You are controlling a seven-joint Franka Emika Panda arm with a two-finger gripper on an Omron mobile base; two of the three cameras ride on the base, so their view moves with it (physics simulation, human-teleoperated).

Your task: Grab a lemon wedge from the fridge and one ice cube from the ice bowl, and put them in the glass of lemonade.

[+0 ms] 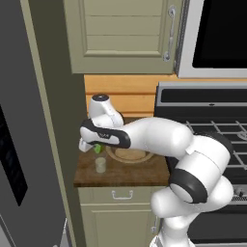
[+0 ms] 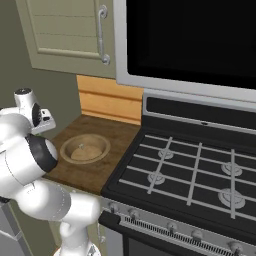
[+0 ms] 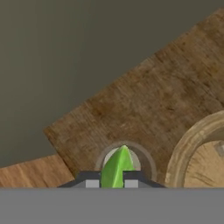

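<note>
My gripper (image 1: 97, 150) is shut on the lemon wedge (image 1: 99, 148), a small lime-green piece hanging just above the glass of lemonade (image 1: 100, 165) on the wooden counter. In the hand view the lemon wedge (image 3: 117, 167) sticks out between the two fingertips of the gripper (image 3: 112, 180), right over the round glass rim (image 3: 148, 158). The tan ice bowl (image 1: 126, 159) sits just right of the glass, partly hidden by my forearm; the ice bowl (image 2: 102, 145) holds a pale mound. The grey fridge (image 1: 19, 144) stands at the left with a lower door open.
A black gas stove (image 2: 190, 170) borders the counter on the right, with a microwave (image 2: 190, 40) above it. An olive wall cabinet (image 1: 125, 34) hangs over the counter. A wood backsplash (image 1: 120, 96) closes the back.
</note>
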